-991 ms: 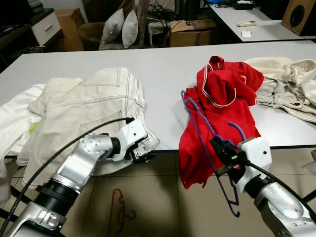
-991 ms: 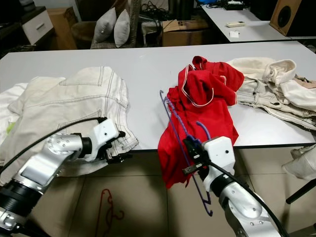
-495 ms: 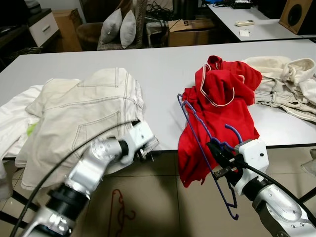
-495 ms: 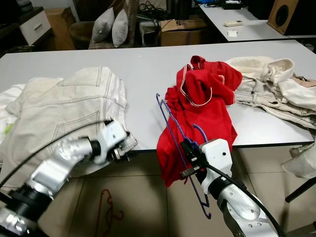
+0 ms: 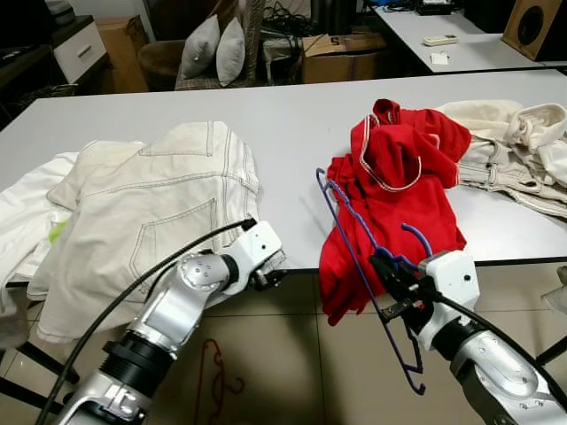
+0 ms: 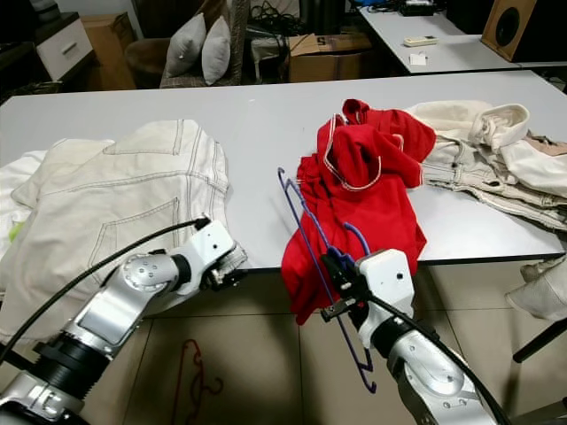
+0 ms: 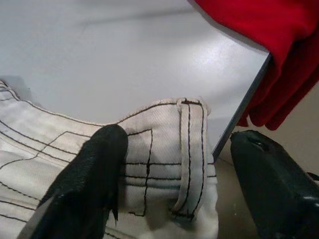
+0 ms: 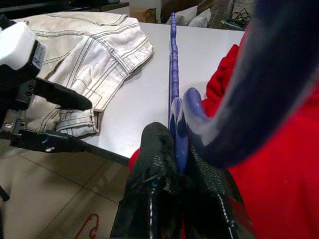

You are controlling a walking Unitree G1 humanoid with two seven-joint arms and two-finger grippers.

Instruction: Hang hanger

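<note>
— What sort of room is this?

— A cluttered home workroom or office. A long white counter (image 5: 292, 115) carries a cream denim garment (image 5: 159, 195) and a red garment (image 5: 394, 190).

— What else shows it?

— Two grey cushions (image 5: 217, 49) on a seat, a brown cardboard box (image 5: 341, 62), tangled black cables (image 5: 292, 18), a wooden speaker (image 5: 534, 27), a second white counter (image 5: 443, 40) and a beige tiled floor (image 5: 292, 372).

No text, label, brand or number can be read anywhere, except a mark like an 'S' or '5' on the cardboard box.
</note>
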